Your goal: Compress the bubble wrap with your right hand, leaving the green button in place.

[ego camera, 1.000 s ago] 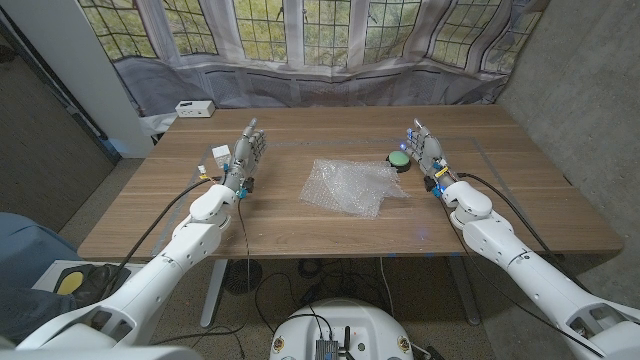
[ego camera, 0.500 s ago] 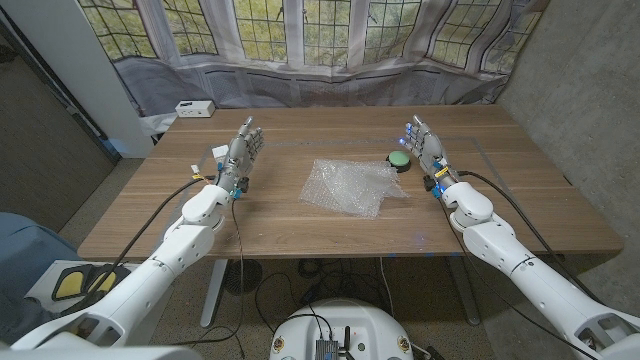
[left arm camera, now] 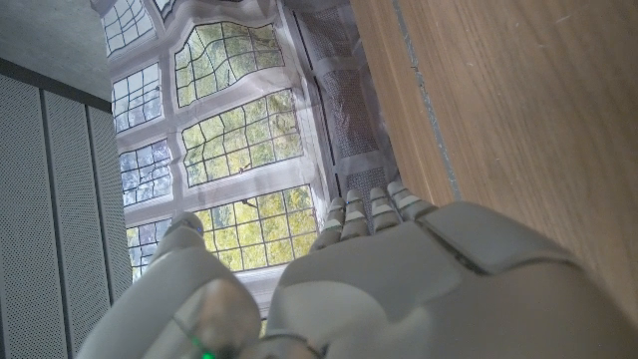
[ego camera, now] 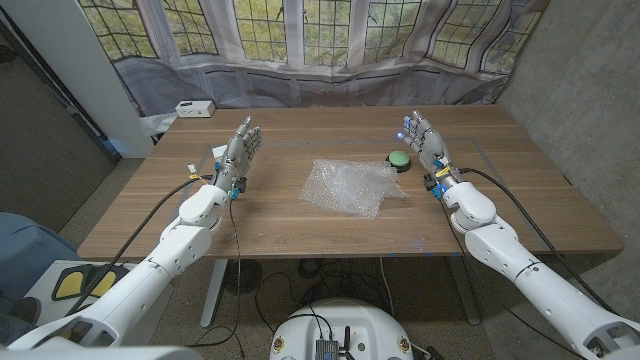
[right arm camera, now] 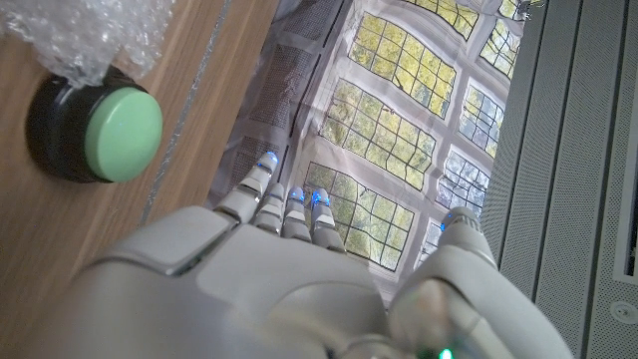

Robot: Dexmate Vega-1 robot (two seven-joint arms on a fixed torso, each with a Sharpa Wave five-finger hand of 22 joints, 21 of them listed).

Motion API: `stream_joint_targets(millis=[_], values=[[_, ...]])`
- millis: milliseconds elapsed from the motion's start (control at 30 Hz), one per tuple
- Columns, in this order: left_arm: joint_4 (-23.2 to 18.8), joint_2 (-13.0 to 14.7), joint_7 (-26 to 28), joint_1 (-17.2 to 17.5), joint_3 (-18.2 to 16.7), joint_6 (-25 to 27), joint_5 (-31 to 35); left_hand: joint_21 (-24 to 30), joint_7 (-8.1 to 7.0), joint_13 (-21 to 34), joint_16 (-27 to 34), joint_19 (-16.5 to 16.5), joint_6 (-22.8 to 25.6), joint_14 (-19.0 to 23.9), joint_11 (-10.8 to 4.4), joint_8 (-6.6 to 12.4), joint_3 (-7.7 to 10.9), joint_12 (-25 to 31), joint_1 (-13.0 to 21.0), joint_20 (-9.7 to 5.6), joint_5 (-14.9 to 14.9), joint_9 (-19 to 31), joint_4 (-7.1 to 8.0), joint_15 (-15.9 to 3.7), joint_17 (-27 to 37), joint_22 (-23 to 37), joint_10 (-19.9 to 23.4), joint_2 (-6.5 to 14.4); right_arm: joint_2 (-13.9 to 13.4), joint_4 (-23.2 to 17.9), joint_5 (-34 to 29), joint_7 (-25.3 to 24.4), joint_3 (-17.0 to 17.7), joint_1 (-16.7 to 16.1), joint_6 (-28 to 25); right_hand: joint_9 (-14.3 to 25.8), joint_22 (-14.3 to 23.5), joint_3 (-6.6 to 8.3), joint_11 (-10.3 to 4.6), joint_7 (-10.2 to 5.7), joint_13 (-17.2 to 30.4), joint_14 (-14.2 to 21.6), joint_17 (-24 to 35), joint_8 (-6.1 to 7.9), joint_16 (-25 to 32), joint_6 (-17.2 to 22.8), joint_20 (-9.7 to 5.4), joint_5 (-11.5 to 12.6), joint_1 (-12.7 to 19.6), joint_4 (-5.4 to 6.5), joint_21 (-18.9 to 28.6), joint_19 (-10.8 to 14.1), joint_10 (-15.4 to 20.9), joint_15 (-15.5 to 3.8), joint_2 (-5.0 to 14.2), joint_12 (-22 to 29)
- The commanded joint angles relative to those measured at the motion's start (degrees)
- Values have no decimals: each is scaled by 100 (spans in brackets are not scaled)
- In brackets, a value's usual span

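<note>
Both arms lift slightly; right robot hand (ego camera: 424, 144) and left robot hand (ego camera: 240, 152) stay open, empty. Bubble wrap (ego camera: 352, 186) touches the green button (ego camera: 399, 159) on the worktop (ego camera: 300, 225).

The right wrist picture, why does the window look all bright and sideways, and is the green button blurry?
In the right wrist view the camera is turned, so the window runs aslant, a bright print on a hanging cloth. The green button looks sharp; the right hand up close is soft and out of focus. In the head view the bubble wrap shows small glints, no harsh glare.
</note>
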Motion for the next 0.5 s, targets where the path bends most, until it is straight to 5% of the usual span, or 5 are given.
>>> stream_joint_targets(millis=[33, 200, 500], values=[[-376, 55, 293, 173, 50, 92, 205, 59, 44, 21, 57, 120, 121, 96, 20, 27, 13, 60, 68, 43, -7, 14, -58, 32, 27, 20, 101, 6, -302, -465, -466, -266, 177, -297, 157, 23, 26, 28, 12, 10, 16, 72, 10, 35, 19, 63, 12, 14, 90, -34, 23, 59, 71, 11, 1, 43], [-291, -53, 268, 174, 34, -150, 218, 68, 47, 22, 63, 183, 195, 167, 16, 32, 11, 77, 82, 65, -18, 14, -72, 19, 27, 20, 179, 12, -344, -366, -398, 35, 116, -209, 230, 23, 27, 33, -1, 0, 17, 90, 9, 33, 19, 78, 14, 12, 103, -38, 16, 72, 125, 9, 14, 53], [-466, 25, 248, 306, -59, -135, 105, 67, 38, 23, 65, 234, 273, 247, 14, 29, 6, 96, 96, 88, -30, 13, -87, 38, 28, 21, 276, 22, -318, -717, -904, -356, 136, -297, 306, 25, 28, 39, -10, -44, 19, 98, 8, 57, 6, 187, 23, 6, 128, -45, -7, 80, 185, 10, 31, 49]])
